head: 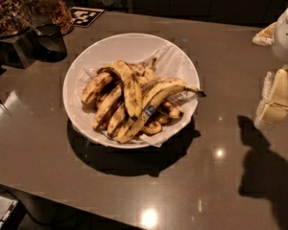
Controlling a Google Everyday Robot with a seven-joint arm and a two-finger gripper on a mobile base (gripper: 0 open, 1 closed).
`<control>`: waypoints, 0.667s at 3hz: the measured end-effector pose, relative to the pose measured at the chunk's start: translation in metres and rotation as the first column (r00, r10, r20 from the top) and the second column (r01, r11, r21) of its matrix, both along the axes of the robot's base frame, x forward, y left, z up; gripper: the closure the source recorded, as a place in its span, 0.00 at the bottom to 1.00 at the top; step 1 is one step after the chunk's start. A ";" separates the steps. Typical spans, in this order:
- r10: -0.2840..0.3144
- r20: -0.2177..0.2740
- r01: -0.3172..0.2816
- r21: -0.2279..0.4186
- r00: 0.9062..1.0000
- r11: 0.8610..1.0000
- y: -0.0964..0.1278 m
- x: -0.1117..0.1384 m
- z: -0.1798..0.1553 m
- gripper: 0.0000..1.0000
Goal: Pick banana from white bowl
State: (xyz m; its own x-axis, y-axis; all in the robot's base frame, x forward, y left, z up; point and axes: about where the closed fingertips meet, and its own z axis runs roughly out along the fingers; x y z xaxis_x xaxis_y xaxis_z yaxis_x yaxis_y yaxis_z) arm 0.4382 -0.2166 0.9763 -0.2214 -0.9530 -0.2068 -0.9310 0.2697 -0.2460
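The wide white bowl (pixel 129 43), lined with crinkled white paper, stands in the middle of the dark countertop. It holds a pile of several overripe bananas. A curved, brown-blotched banana (pixel 130 87) with no sticker lies on top of the pile, across the others. A longer banana with a blue sticker (pixel 153 104) lies to its right, its stem pointing over the bowl's right rim. My gripper (pixel 274 99) hangs at the right edge of the view, well to the right of the bowl and above the counter, holding nothing that I can see.
Glass jars of nuts (pixel 7 6) and a dark cup (pixel 50 42) stand at the back left. A black-and-white marker tag (pixel 85 16) lies behind the bowl. A finger of my gripper shows at the back right. The counter's front edge runs along the lower left.
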 end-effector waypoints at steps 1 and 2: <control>0.000 0.000 0.000 0.000 1.000 1.000 0.000 0.000 0.000 0.00; -0.049 -0.021 0.048 -0.050 0.999 0.998 0.007 -0.003 0.008 0.00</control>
